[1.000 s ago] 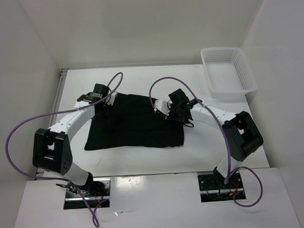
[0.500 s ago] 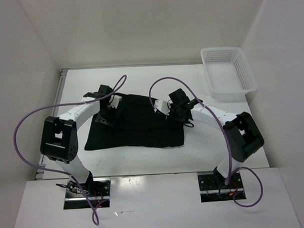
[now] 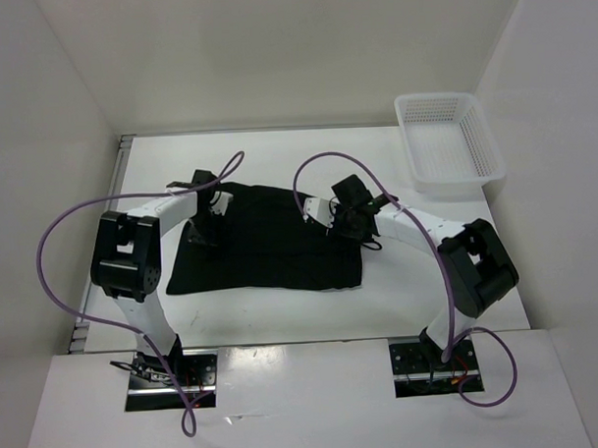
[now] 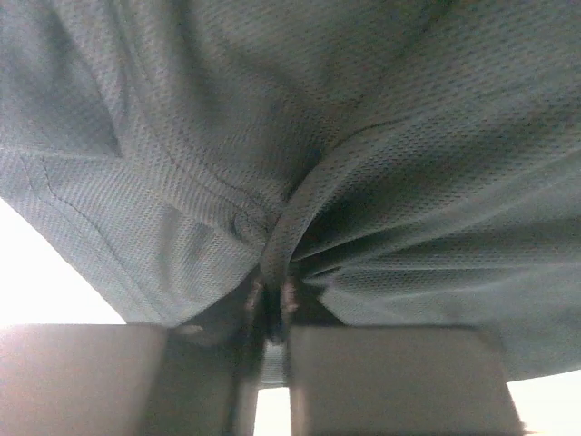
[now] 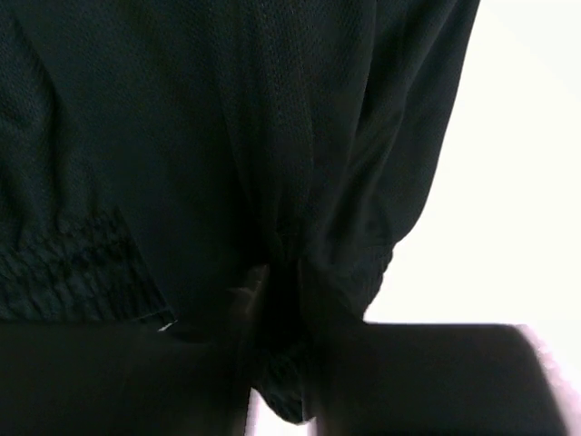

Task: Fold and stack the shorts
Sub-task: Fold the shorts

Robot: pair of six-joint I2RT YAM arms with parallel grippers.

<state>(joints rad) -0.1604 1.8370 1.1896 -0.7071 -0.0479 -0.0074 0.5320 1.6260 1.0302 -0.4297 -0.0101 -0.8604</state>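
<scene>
The black shorts (image 3: 270, 250) lie spread flat on the white table, between the two arms. My left gripper (image 3: 203, 230) is down on the shorts' left part. In the left wrist view its jaws (image 4: 270, 291) are shut on a pinched ridge of the mesh fabric (image 4: 408, 136), with folds fanning out from the pinch. My right gripper (image 3: 346, 222) is at the shorts' upper right edge. In the right wrist view a bunched fold of the shorts (image 5: 182, 136) is gathered between its close-set fingers (image 5: 283, 291), beside the ribbed waistband.
A white mesh basket (image 3: 448, 140) stands at the back right corner of the table (image 3: 282, 313). White walls enclose the table on the left, back and right. Purple cables loop above both arms.
My left arm has come down on the shorts' left part and shut on the fabric. The right arm has stayed almost in place at the upper right edge.
</scene>
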